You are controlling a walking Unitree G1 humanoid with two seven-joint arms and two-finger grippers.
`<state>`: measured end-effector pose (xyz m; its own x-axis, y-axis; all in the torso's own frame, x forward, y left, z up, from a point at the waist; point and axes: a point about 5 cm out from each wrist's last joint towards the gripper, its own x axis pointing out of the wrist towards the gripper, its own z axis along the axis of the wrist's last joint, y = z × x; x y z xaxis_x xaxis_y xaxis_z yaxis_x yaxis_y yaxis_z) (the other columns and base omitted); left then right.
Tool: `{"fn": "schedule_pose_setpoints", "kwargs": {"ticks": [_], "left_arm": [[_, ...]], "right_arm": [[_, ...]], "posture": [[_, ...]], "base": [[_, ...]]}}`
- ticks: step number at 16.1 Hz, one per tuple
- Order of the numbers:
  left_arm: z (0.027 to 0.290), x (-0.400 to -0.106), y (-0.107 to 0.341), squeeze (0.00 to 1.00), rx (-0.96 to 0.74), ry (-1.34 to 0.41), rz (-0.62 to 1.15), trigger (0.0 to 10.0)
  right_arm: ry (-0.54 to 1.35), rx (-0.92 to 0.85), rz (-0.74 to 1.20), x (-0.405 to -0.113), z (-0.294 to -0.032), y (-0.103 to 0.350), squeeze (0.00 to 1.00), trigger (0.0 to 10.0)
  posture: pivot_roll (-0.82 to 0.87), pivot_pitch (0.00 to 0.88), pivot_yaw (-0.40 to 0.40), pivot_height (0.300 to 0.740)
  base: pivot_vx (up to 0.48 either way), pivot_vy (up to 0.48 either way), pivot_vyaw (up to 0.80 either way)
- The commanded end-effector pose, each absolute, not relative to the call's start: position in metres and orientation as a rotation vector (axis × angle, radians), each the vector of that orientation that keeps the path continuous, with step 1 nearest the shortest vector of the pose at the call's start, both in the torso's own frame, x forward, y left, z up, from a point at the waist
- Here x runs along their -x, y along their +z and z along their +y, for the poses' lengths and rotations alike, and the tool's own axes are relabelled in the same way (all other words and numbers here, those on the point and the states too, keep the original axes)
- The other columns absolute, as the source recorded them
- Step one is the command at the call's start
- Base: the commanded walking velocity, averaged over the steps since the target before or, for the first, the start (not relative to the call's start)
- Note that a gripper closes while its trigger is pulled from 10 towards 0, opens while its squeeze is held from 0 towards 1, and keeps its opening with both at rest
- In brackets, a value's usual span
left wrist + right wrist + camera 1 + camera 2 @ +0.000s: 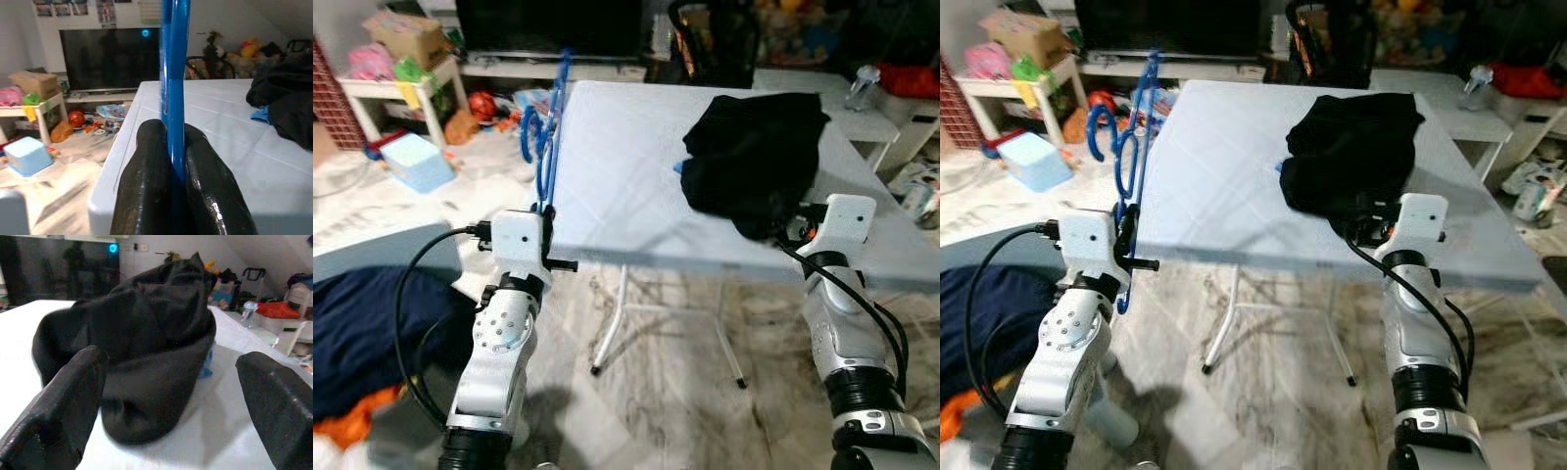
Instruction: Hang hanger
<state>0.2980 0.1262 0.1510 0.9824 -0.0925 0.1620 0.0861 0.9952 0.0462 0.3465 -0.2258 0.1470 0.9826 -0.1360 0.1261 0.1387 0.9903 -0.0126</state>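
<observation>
A blue plastic hanger [546,137] stands upright beside the left edge of the white folding table [617,186]. My left gripper [173,161] is shut on the hanger's lower bar, and the hook points up and away. A crumpled black garment [754,157] lies on the right half of the table, with a bit of blue showing under it. My right gripper [173,362] is open at the table's front edge, with its fingers on either side of the garment's near end and apart from it.
A dark television [548,24] stands behind the table. A blue box [416,162], scattered toys and a low white shelf [401,88] lie on the floor to the left. Dark blue cloth [362,323] is piled at near left. A low white surface with a bottle [862,88] sits at the right.
</observation>
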Motion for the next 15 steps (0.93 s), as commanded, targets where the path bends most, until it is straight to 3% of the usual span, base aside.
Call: {"fn": "schedule_pose_setpoints", "kwargs": {"ticks": [1,2,3,4,15], "left_arm": [[0.121,-0.296,0.149,0.0,-0.042,-0.112,-0.157,10.0],[0.121,-0.296,0.147,0.0,-0.044,-0.113,-0.152,10.0],[0.121,-0.296,0.145,0.0,-0.047,-0.114,-0.146,10.0],[0.121,-0.295,0.143,0.0,-0.049,-0.115,-0.138,10.0],[0.122,-0.291,0.127,0.0,-0.069,-0.116,-0.089,10.0]], "right_arm": [[-0.141,0.026,-0.122,-0.345,-0.229,0.148,1.0,10.0],[-0.137,0.028,-0.119,-0.345,-0.228,0.147,1.0,10.0],[-0.132,0.03,-0.116,-0.345,-0.228,0.147,0.73,10.0],[-0.124,0.023,-0.11,-0.346,-0.227,0.146,0.0,10.0],[-0.069,0.017,0.04,-0.347,-0.221,0.127,0.0,10.0]], "posture": [[-0.07,0.0,-0.033,0.74],[-0.07,0.0,-0.032,0.74],[-0.07,0.0,-0.032,0.74],[-0.07,0.0,-0.033,0.74],[-0.07,0.0,-0.036,0.74]], "base": [[-0.27,0.0,0.0],[-0.274,0.0,0.0],[-0.274,0.0,0.0],[-0.274,0.0,0.0],[-0.274,0.0,0.0]]}}
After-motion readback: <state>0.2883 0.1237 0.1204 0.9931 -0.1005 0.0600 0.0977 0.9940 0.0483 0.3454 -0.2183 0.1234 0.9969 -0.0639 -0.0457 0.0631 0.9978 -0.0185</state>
